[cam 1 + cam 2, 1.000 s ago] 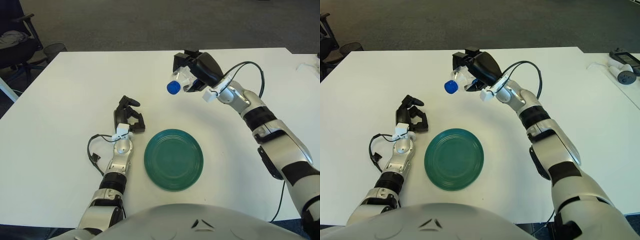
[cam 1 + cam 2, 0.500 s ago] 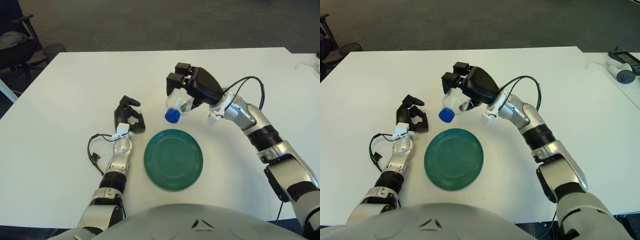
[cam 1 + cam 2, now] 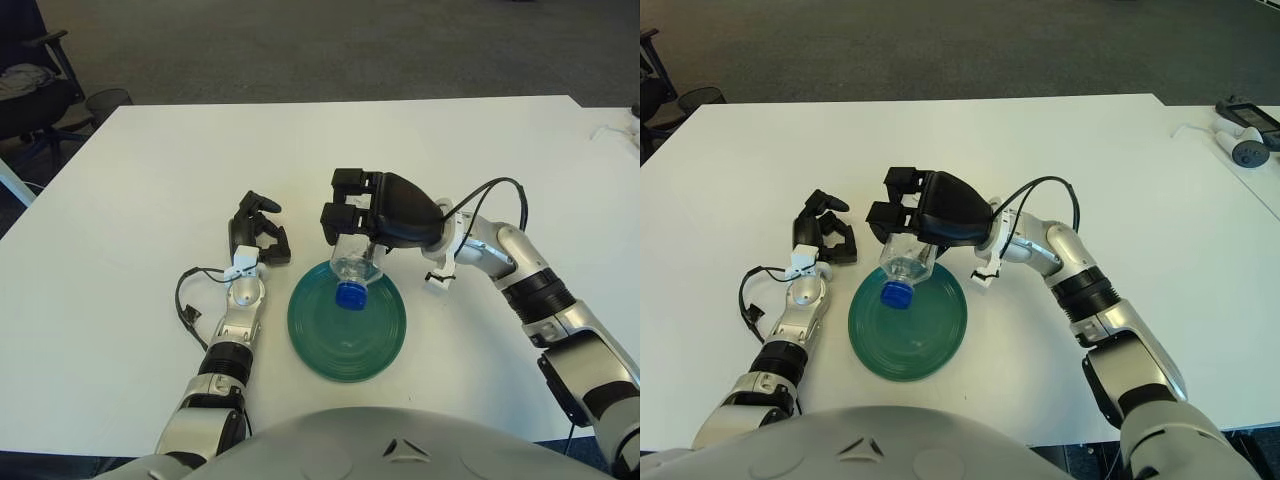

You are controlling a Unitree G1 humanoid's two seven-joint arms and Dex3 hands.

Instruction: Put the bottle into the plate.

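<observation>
The right robot hand (image 3: 352,213) is over the far rim of the plate (image 3: 347,319), fingers curled around the clear body of the bottle (image 3: 355,271). The bottle is tilted, blue cap (image 3: 348,294) lowermost and pointing toward the near edge of the bench (image 3: 150,150). The cap shows over the plate's far half; contact between cap and plate cannot be confirmed. The bottle's upper end is hidden under the palm.

The plate, green and round, lies flat on the bench close to the near edge, roughly midway between the side edges.

The left robot hand (image 3: 259,232) shows just left of the plate, apart from it, toward the near-left part of the bench. Its fingers are curled in and hold nothing. A black cable (image 3: 187,300) loops beside its forearm.

A second black cable (image 3: 490,188) arcs over the right wrist.

Off the far-left corner of the bench, a chair (image 3: 30,85) stands on the floor.
</observation>
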